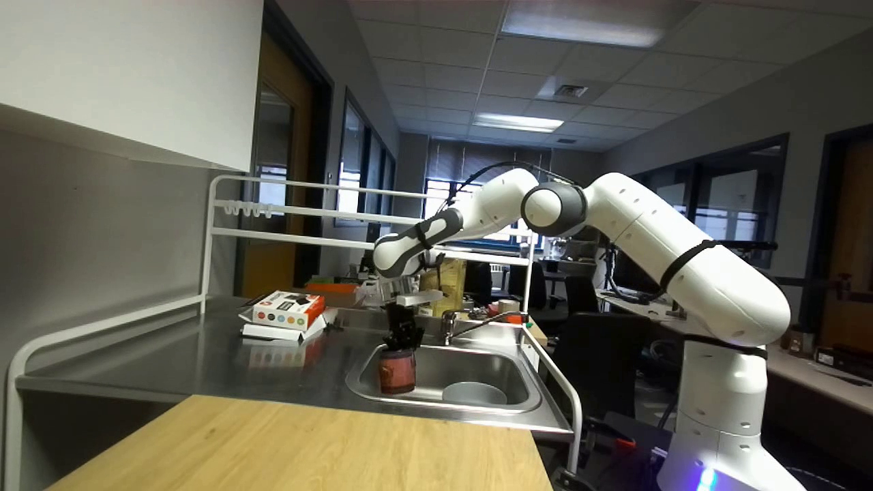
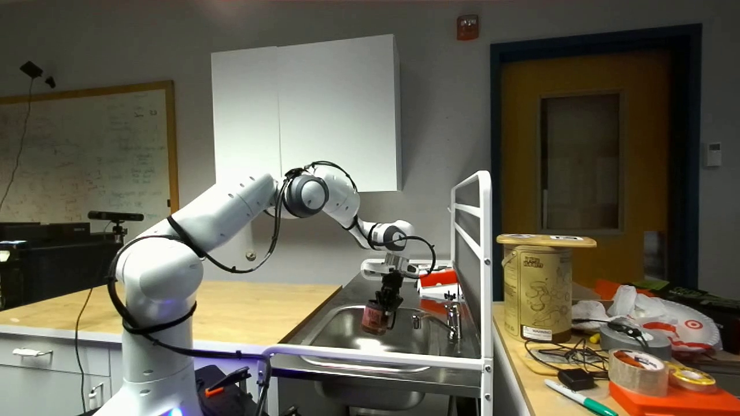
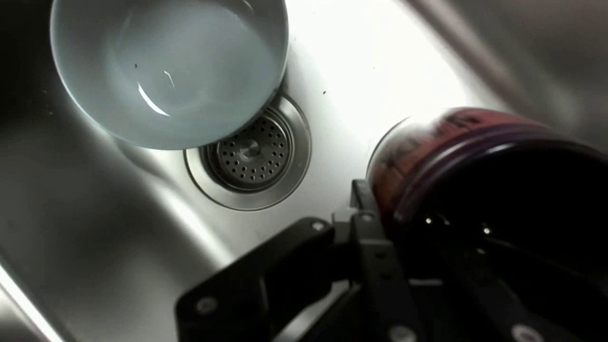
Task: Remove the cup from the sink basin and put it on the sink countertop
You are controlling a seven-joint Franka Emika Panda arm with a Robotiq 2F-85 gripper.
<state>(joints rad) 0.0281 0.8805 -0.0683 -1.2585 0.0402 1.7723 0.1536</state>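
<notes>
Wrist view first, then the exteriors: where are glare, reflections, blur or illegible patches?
Wrist view: glare whites out part of the basin beside the cup, whose lettering is blurred and inside nearly black; the drain is sharp. In an exterior view, the counter mirrors the box. In an exterior view, writing on the whiteboard is too faint to read.

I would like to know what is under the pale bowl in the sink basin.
In the wrist view, part of the round metal drain shows past the rim of the pale bowl. The bowl hides the drain's remainder, and whatever lies directly beneath cannot be seen.
</notes>
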